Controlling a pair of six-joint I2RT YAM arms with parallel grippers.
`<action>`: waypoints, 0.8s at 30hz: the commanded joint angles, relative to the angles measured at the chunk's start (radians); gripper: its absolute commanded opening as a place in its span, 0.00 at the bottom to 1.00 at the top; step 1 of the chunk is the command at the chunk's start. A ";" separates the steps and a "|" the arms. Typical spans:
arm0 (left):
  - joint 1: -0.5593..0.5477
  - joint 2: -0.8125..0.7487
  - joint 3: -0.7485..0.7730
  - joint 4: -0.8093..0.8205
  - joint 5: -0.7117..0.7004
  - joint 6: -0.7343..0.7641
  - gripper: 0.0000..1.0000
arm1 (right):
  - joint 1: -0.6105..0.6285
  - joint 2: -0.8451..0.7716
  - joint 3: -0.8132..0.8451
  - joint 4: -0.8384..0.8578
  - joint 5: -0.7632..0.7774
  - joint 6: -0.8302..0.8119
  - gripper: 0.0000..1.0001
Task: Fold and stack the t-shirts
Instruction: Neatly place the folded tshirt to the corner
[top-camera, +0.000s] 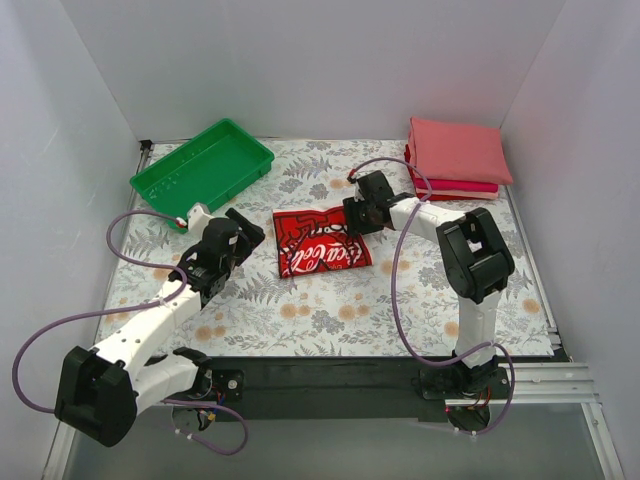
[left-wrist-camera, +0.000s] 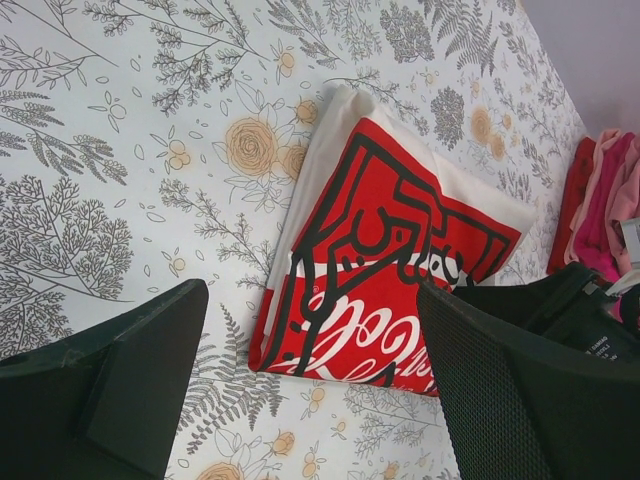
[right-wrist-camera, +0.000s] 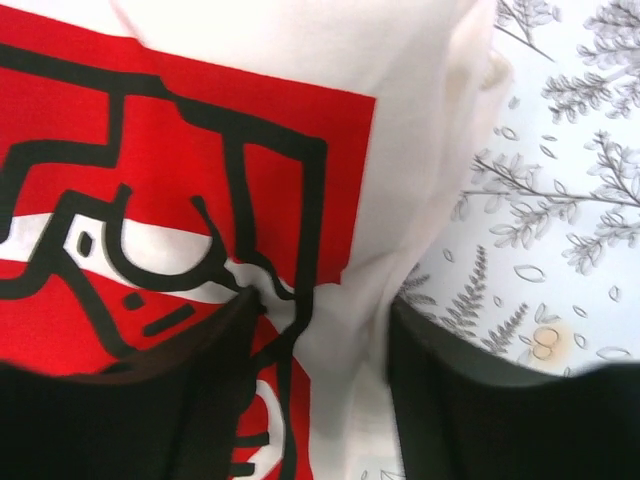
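The white t-shirt with the red Coca-Cola print (top-camera: 320, 242) lies folded, print up, in the middle of the floral table. My right gripper (top-camera: 358, 215) is at its far right edge. In the right wrist view the gripper (right-wrist-camera: 320, 320) is closing on a bunched fold of the shirt's white edge (right-wrist-camera: 420, 130). My left gripper (top-camera: 240, 235) is open and empty just left of the shirt. In the left wrist view it (left-wrist-camera: 310, 400) hovers above the table with the shirt (left-wrist-camera: 380, 270) ahead. A stack of folded salmon-pink and red shirts (top-camera: 455, 155) sits at the back right.
A green plastic tray (top-camera: 203, 168) stands at the back left. The stack's edge (left-wrist-camera: 600, 190) and the right arm's black wrist (left-wrist-camera: 560, 310) show at the right of the left wrist view. White walls enclose the table on three sides.
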 joint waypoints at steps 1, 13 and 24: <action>0.001 -0.031 -0.011 -0.013 -0.041 0.014 0.85 | 0.026 0.088 -0.009 -0.047 0.004 0.043 0.51; 0.001 -0.049 -0.015 -0.029 -0.078 0.025 0.86 | 0.029 0.030 0.087 -0.030 0.180 -0.188 0.01; 0.001 -0.061 -0.001 -0.070 -0.136 0.019 0.86 | -0.017 -0.072 0.233 0.001 0.418 -0.468 0.01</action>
